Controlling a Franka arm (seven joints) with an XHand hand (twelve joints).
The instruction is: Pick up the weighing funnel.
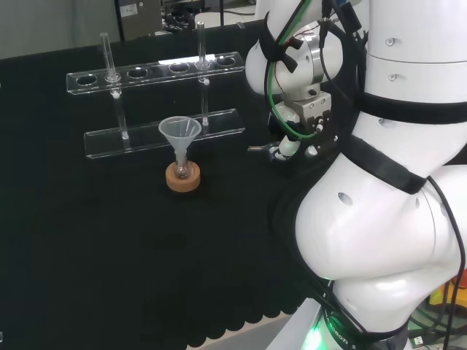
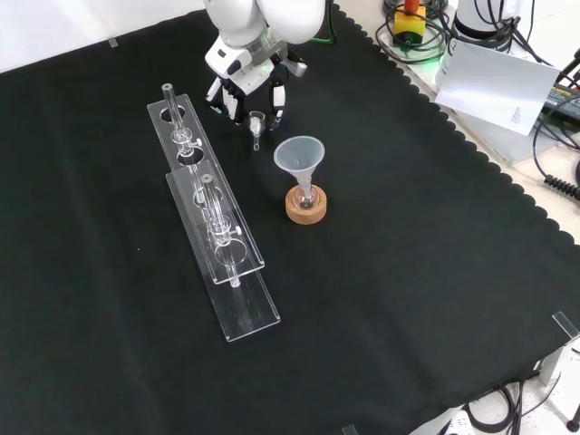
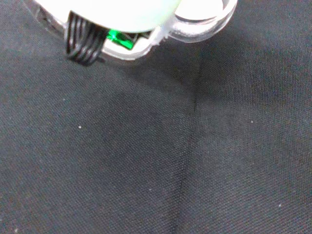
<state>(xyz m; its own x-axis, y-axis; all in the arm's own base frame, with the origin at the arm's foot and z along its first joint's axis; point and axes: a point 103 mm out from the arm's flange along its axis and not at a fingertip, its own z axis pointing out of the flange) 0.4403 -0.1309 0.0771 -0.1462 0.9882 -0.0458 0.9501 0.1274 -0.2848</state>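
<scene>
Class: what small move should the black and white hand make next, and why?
Probably a short, straight lift. In the front view the black and white hand curls its fingers round the small clear weighing funnel, low over the black cloth. Whether the piece is already off the cloth I cannot tell.

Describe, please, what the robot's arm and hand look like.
The arm has rounded, glossy white links with black bands at the joints. A green cable loops past a silver-grey wrist block. The hand is black and white.
</scene>
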